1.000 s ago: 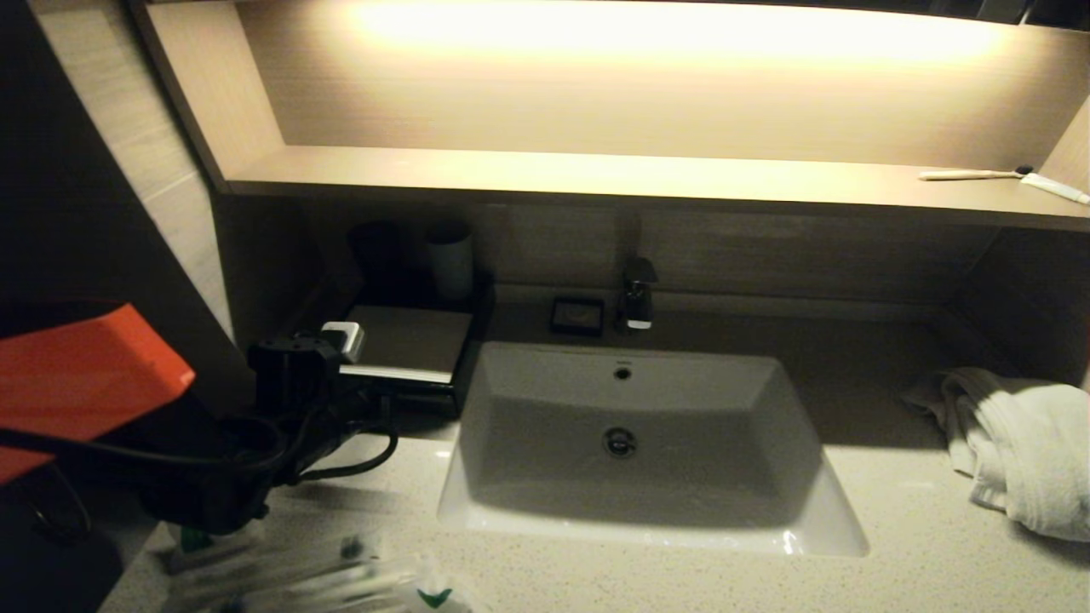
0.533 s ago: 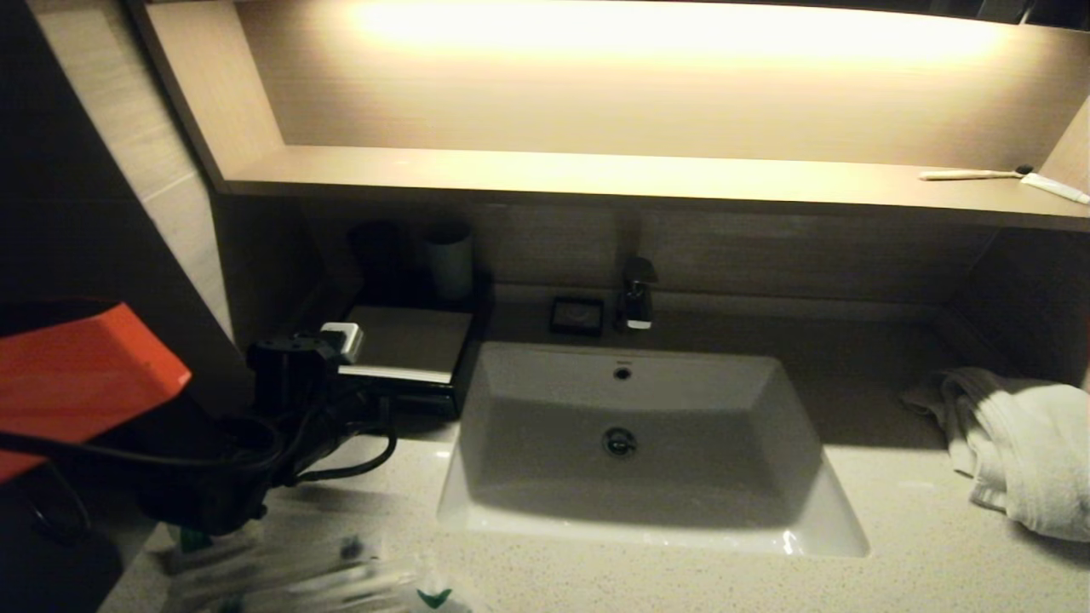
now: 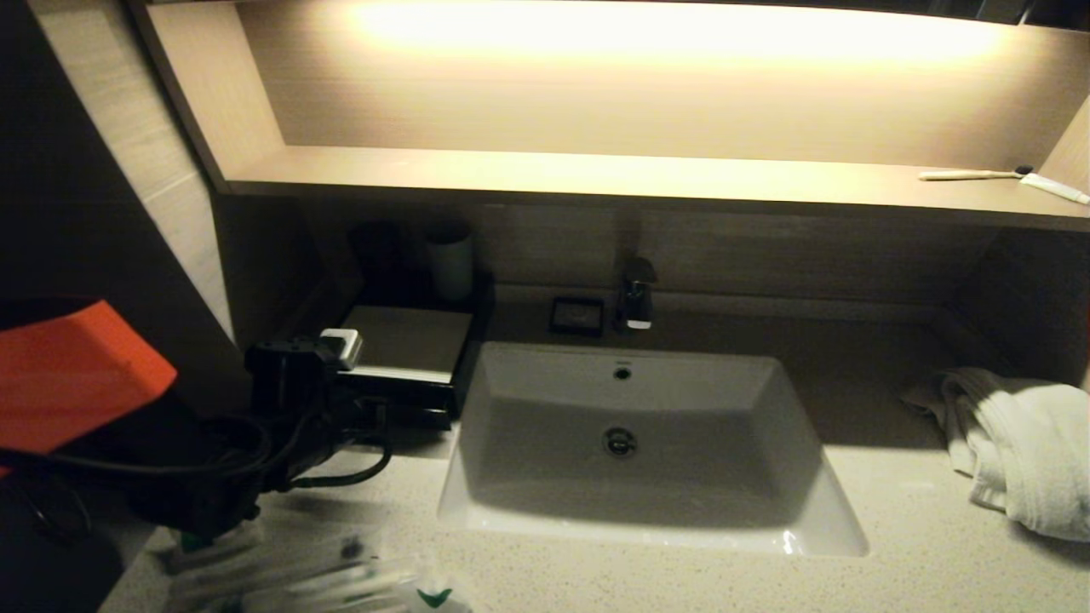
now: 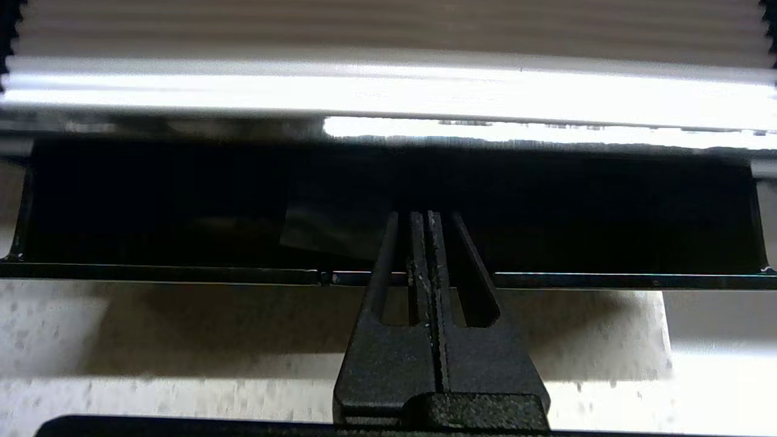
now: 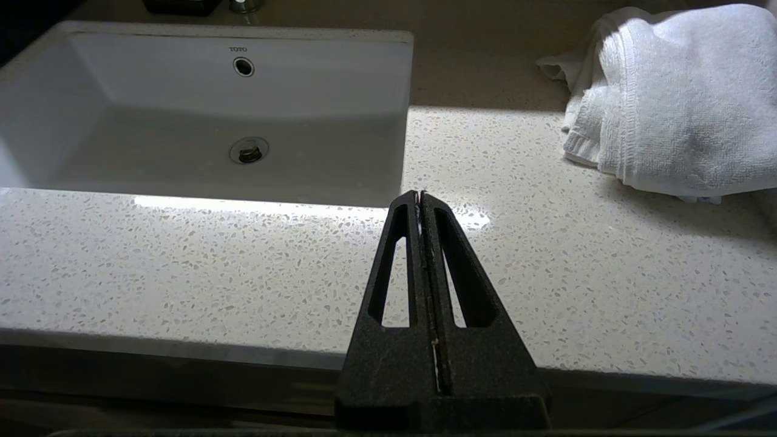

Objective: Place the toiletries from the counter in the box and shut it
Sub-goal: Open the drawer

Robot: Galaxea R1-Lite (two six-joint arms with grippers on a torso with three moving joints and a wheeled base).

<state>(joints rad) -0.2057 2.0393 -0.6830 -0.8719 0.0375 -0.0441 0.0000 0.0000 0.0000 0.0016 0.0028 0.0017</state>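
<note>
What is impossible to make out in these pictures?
- Inside of the box drawer: in the left wrist view the open drawer is mostly black shadow, so its contents cannot be told.
- The toiletries: blurred and cut off by the head view's bottom edge; their number is unclear.
- The left gripper: in the head view its fingers are hidden behind the arm's dark body and cables.
- The right gripper: absent from the head view.

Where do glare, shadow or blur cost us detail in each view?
Head view: the lit shelf blows out, the toiletries are smeared. Left wrist view: the box drawer's inside is black shadow under a glaring pale strip. Right wrist view: crisp, mild sheen on the counter.
</note>
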